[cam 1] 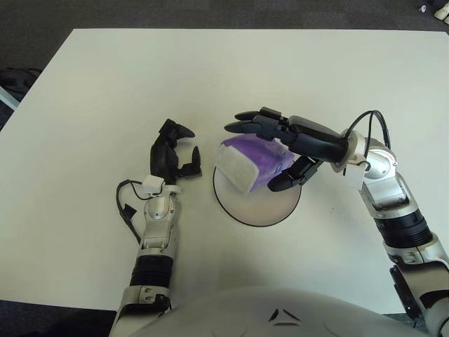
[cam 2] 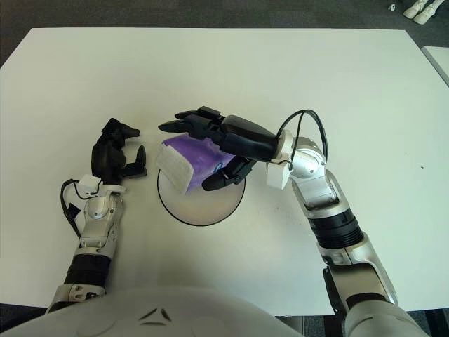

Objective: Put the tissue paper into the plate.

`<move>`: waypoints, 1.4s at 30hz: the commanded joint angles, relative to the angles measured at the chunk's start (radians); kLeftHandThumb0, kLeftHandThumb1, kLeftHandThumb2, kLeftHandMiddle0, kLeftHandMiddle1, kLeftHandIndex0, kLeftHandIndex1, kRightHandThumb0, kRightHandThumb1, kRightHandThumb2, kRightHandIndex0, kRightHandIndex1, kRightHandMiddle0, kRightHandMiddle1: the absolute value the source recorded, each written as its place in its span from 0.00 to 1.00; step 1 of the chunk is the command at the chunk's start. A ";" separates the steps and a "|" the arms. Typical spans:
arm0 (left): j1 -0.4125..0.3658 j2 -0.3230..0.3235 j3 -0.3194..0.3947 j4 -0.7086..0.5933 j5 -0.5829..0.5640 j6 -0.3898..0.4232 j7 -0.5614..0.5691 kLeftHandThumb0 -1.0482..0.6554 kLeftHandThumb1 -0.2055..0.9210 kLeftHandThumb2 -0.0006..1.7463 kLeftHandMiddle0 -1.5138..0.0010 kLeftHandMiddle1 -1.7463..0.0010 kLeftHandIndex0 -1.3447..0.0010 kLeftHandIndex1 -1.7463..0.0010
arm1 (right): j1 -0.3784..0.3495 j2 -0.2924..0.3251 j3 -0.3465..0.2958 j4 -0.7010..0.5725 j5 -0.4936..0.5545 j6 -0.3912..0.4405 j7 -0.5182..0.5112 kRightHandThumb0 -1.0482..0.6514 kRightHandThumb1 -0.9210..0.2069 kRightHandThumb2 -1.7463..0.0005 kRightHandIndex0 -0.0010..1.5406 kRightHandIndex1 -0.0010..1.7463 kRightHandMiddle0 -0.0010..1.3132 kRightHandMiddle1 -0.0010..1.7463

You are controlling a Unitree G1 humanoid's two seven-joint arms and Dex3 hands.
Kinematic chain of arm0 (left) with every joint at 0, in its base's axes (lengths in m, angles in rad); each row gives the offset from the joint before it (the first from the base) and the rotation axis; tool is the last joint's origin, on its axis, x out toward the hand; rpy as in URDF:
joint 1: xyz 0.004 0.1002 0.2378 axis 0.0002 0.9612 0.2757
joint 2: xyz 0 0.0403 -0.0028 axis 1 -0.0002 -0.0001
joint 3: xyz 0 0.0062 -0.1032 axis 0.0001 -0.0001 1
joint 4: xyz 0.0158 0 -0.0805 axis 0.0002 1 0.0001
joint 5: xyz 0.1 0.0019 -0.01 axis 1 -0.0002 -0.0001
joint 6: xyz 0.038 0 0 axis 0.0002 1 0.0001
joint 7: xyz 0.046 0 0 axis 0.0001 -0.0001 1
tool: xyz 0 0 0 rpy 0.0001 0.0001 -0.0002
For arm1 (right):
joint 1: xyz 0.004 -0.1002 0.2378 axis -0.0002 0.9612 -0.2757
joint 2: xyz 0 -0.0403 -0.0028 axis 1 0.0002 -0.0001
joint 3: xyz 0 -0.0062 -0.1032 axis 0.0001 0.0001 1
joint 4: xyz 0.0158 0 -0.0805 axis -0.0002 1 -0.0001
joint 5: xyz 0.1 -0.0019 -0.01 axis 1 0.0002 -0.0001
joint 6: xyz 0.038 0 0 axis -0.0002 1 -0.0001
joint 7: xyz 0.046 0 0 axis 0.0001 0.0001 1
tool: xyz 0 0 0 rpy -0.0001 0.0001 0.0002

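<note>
Tissue paper pack (cam 1: 251, 163) falling towards plate (cam 1: 257, 204), right hand (cam 1: 280, 147) spread above it, released, left hand (cam 1: 174, 156) beside plate, loosely curled, empty

The bench (cam 1: 105, 84) has a smooth, matt off-white top. The plate (cam 1: 256, 207) looks smooth and matt, pale with a thin dark rim. The tissue pack (cam 1: 252, 160) wears a glossy purple plastic wrap, its white end looking soft. Both the right hand (cam 1: 270, 151) and the left hand (cam 1: 175, 156) are matt black plastic, their forearms brushed silver metal.
</note>
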 commanded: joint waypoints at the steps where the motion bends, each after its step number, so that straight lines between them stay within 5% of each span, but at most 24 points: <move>1: 0.075 -0.004 0.008 0.123 0.006 0.032 0.010 0.61 0.33 0.82 0.52 0.13 0.55 0.00 | -0.019 -0.023 0.005 0.002 0.038 0.012 0.032 0.00 0.03 0.74 0.00 0.00 0.00 0.00; 20: 0.076 -0.007 0.005 0.123 0.015 0.022 0.019 0.61 0.31 0.83 0.53 0.13 0.52 0.00 | -0.028 -0.052 -0.016 -0.024 0.099 0.093 0.077 0.04 0.11 0.75 0.00 0.00 0.00 0.00; 31: 0.092 -0.021 -0.001 0.079 0.011 0.035 0.034 0.61 0.32 0.82 0.53 0.13 0.53 0.00 | 0.013 -0.024 -0.042 -0.065 0.147 0.176 0.039 0.15 0.29 0.58 0.00 0.00 0.00 0.00; 36: 0.083 -0.012 -0.003 0.098 -0.003 -0.012 0.001 0.61 0.28 0.86 0.50 0.10 0.53 0.00 | 0.057 0.055 -0.077 -0.078 0.139 0.170 -0.075 0.14 0.20 0.59 0.00 0.00 0.00 0.00; 42: 0.081 -0.007 -0.005 0.093 -0.007 0.004 -0.016 0.61 0.24 0.90 0.47 0.08 0.53 0.00 | 0.059 0.079 -0.170 -0.020 0.122 0.154 -0.169 0.12 0.10 0.60 0.00 0.00 0.00 0.00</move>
